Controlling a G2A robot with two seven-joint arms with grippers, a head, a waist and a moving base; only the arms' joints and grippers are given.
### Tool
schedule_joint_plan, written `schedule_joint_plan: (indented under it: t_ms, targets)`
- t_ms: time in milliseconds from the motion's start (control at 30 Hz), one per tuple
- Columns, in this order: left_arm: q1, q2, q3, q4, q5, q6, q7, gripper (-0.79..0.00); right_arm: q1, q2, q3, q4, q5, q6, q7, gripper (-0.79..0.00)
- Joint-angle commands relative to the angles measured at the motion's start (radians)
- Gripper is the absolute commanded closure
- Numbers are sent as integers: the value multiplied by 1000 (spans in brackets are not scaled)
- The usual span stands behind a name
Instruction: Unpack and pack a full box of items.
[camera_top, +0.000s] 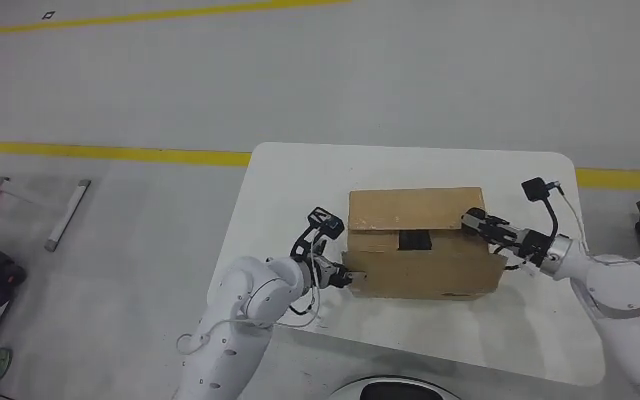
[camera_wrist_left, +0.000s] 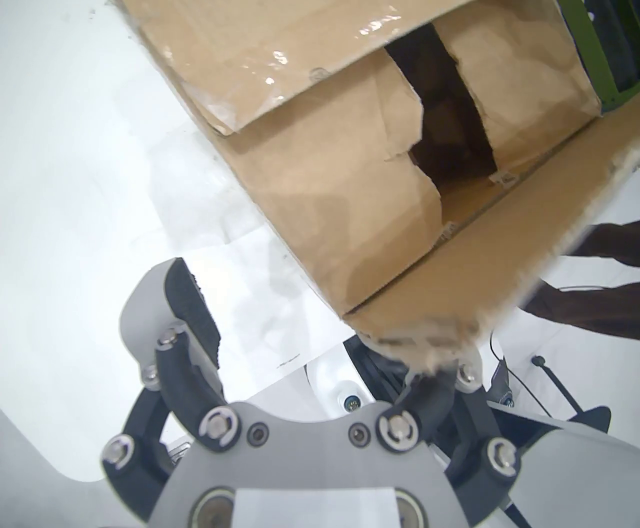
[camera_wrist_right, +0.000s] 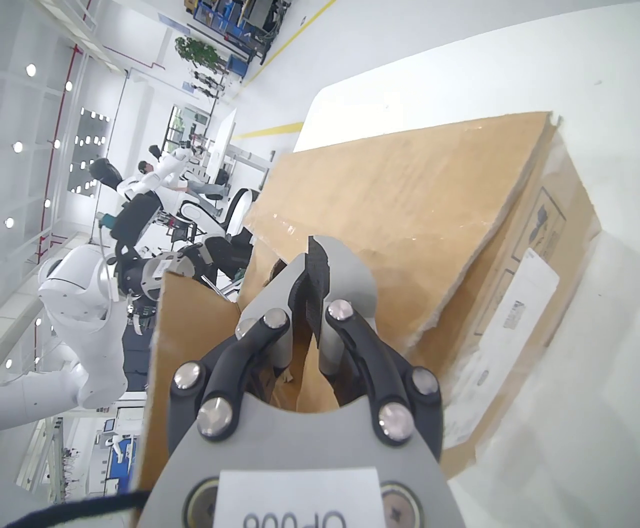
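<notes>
Cardboard box (camera_top: 420, 265) stands on the white table (camera_top: 300, 190), between the two grippers. Left gripper (camera_top: 338, 277) is at one near corner of the box. Its fingers (camera_wrist_left: 185, 310) are spread wide and grip nothing. The frayed corner of a long side flap (camera_wrist_left: 500, 240) sits directly over one fingertip, and bare table (camera_wrist_left: 75, 150) lies beyond the other. Just past the fingertips the box (camera_wrist_left: 300, 200) shows torn inner flaps with a dark gap (camera_wrist_left: 445, 130) between them. The contents cannot be made out. Right gripper (camera_top: 472, 220) is at the opposite end of the box, at its top edge. Its fingers (camera_wrist_right: 345, 280) are drawn close together and grip nothing, up against the far long flap (camera_wrist_right: 190, 340), though the contact itself is poorly shown. Beyond these fingertips the box's (camera_wrist_right: 400, 200) far long flap lies folded over at a slant, its edge ragged, with the table (camera_wrist_right: 575, 50) behind.
</notes>
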Motion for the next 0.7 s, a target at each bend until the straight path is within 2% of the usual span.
schedule_joint_plan:
  t_ms: [0, 333, 400, 467, 533, 667]
  targets:
    - [-11, -3, 17, 16, 20, 34, 8, -785, -5, 2, 14, -13, -5, 11, -7, 0]
    - [-47, -14, 52, 113, 66, 133, 3, -785, -58, 3, 47, -139, 3, 67, -87, 0]
    - [-52, -15, 52, 125, 72, 146, 7, -785, -63, 0, 15, -158, -59, 103, -122, 0]
    - [-52, -16, 52, 135, 93, 171, 19, -785, -69, -5, -43, -190, -187, 135, -190, 0]
    - [-53, -17, 57, 133, 97, 175, 23, -785, -73, -16, -102, -185, -204, 150, -270, 0]
    - [-49, -17, 50, 119, 99, 177, 28, -785, -54, -29, -192, -136, -277, 171, -340, 0]
